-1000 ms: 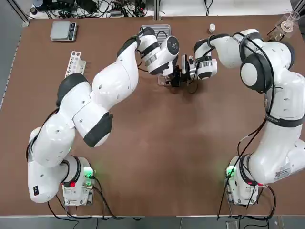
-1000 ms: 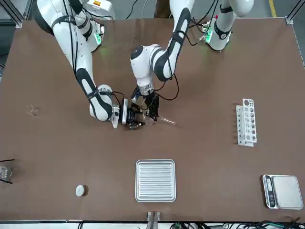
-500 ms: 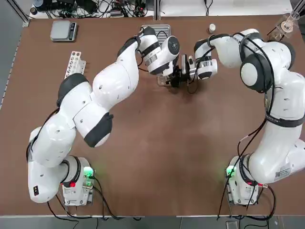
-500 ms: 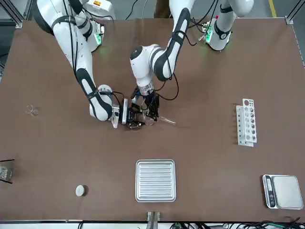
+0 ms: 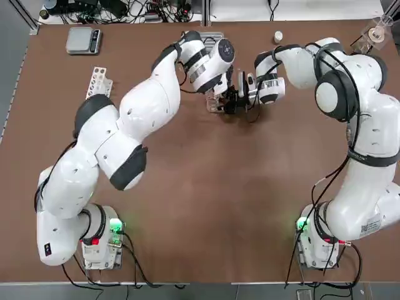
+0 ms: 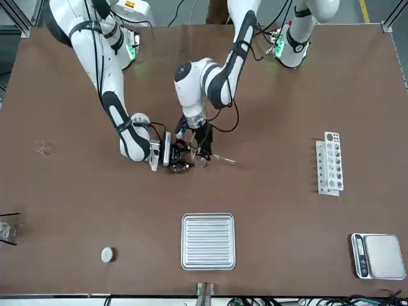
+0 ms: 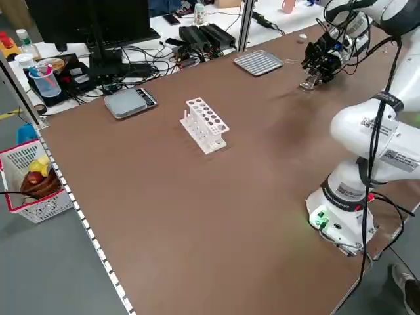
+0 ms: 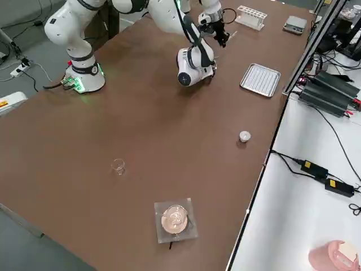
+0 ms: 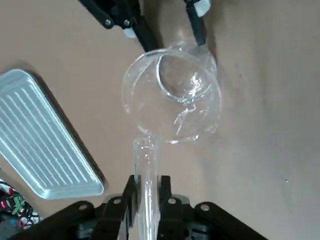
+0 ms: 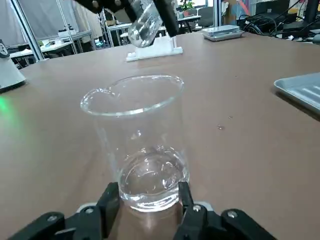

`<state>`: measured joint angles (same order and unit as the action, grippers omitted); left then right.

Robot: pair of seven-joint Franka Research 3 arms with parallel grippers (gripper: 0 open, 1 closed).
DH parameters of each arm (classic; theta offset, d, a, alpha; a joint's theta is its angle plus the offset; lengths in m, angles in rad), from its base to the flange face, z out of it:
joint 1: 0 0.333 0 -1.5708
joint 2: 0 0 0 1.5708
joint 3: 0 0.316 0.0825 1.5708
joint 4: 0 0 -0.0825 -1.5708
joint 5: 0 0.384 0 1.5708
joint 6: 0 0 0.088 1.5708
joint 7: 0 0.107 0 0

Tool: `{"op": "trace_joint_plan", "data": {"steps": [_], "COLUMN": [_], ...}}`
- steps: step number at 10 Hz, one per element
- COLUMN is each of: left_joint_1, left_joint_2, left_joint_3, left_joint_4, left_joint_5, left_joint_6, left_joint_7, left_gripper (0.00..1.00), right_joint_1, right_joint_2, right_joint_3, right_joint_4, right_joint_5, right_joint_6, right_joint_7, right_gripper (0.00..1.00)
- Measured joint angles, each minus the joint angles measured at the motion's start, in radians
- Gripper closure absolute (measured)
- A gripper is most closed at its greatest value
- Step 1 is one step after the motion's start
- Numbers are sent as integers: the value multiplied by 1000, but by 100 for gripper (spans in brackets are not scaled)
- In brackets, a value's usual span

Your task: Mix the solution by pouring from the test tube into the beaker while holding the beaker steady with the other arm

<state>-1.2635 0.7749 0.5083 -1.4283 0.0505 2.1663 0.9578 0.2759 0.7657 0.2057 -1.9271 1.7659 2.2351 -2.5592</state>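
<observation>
Both arms are at work, and their grippers meet in the upper middle of the top view. In the left wrist view, the left gripper [image 9: 149,184] is closed on the test tube [image 9: 148,195], one finger on each side of the glass. The tube's open end lies at the rim of the beaker [image 10: 142,150]; whether the two touch cannot be told. In the front view the tube's other end sticks out to the right of the left gripper, at the centre of the frame.

In the right wrist view, the right gripper [image 10: 150,189] is closed on the beaker, with its fingers at either side of the lower wall. The beaker stands upright in that grip, mouth up, with clear liquid low inside. Whether its base touches the table [image 5: 206,206] cannot be told.

Also on the table, as found in the front view: the tray [image 6: 208,241] at lower middle; the white cap [image 6: 108,255] to its left; the rack [image 6: 329,164] at right; the scale [image 6: 378,256] at lower right; a small glass piece [image 6: 43,147] at left. The flask on its stand [image 8: 175,219] is noted at the lower middle of the right side view.
</observation>
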Motion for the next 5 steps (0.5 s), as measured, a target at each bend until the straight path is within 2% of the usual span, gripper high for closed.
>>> {"op": "trace_joint_plan", "data": {"steps": [3, 5], "left_joint_1": [63, 132], "left_joint_2": [-20, -48], "left_joint_3": [7, 7], "left_joint_4": [3, 6], "left_joint_5": [-163, -226], "left_joint_6": [-1, -1], "left_joint_7": [-1, 31], "left_gripper": [78, 78], "right_joint_1": [0, 0], "right_joint_2": [-1, -3], "right_joint_3": [1, 4], "right_joint_4": [0, 0], "right_joint_5": [0, 0], "right_joint_6": [0, -1], "right_joint_7": [0, 1], "right_gripper": [37, 24]}}
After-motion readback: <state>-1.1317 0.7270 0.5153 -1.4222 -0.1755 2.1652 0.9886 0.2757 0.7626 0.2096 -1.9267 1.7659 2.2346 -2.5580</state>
